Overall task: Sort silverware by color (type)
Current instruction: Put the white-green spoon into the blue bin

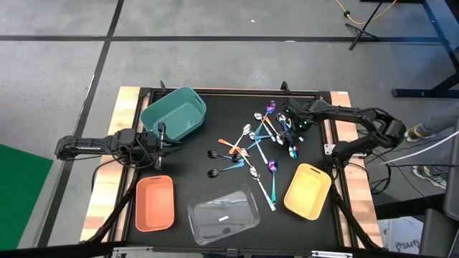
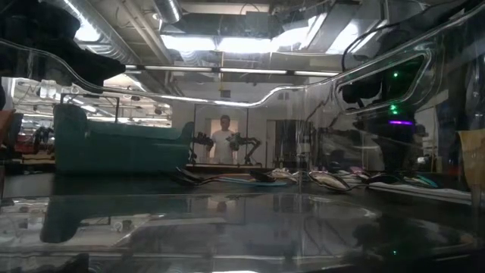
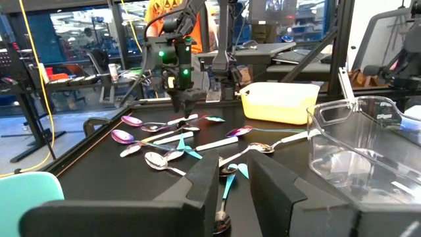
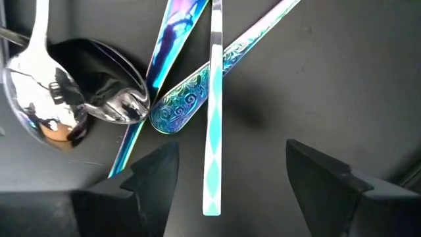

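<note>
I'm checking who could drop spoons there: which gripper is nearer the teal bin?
Left. The left gripper sits right beside the teal bin, at its near-left corner. The right gripper is across the table, open over the spoon pile.

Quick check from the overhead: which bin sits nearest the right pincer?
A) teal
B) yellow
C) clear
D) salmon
B: in the overhead view the right pincer hangs open over the spoon pile, and the yellow bin lies closest, on that same side.
</note>
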`<control>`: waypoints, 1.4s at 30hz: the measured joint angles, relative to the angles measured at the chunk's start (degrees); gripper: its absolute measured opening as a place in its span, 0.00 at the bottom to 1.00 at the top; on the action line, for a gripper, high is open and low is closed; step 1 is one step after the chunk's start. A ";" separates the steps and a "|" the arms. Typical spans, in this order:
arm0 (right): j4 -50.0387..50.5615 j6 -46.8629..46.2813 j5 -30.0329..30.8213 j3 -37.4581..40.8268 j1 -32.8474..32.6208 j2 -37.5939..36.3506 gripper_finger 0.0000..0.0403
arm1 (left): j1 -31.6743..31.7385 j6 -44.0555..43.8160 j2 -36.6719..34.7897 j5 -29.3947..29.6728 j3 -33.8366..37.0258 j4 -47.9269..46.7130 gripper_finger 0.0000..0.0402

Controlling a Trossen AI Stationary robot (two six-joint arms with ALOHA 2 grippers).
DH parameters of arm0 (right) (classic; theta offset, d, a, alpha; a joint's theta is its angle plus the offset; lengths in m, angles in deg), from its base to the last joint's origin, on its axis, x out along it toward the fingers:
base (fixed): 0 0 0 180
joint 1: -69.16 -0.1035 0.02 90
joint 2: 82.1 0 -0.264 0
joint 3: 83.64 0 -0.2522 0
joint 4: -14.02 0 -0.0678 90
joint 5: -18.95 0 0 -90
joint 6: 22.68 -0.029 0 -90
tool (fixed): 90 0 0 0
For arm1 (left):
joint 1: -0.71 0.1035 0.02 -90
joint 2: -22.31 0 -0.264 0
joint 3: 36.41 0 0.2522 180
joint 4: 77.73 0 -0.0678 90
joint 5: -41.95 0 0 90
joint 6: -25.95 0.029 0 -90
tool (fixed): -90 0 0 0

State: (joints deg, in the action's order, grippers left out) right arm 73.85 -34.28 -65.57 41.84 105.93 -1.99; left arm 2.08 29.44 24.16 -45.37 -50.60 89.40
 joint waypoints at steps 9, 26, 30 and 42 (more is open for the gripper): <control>-0.14 0.10 0.01 0.00 0.00 3.85 0.66 | -0.02 0.00 0.01 0.00 0.00 0.02 0.19; -0.39 1.24 -1.47 -0.13 -0.02 5.28 0.52 | 0.00 0.00 0.00 0.00 0.00 0.00 0.19; -0.59 1.44 -2.61 -0.09 -0.02 5.28 0.44 | -0.02 0.00 0.01 0.00 0.00 0.00 0.19; -1.44 1.51 -3.84 -0.02 -0.04 5.34 0.27 | -0.02 0.00 -0.01 0.00 0.00 0.00 0.19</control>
State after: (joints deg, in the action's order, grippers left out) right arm 72.40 -32.77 -69.41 41.82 105.89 3.35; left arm 2.06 29.44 24.15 -45.37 -50.60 89.40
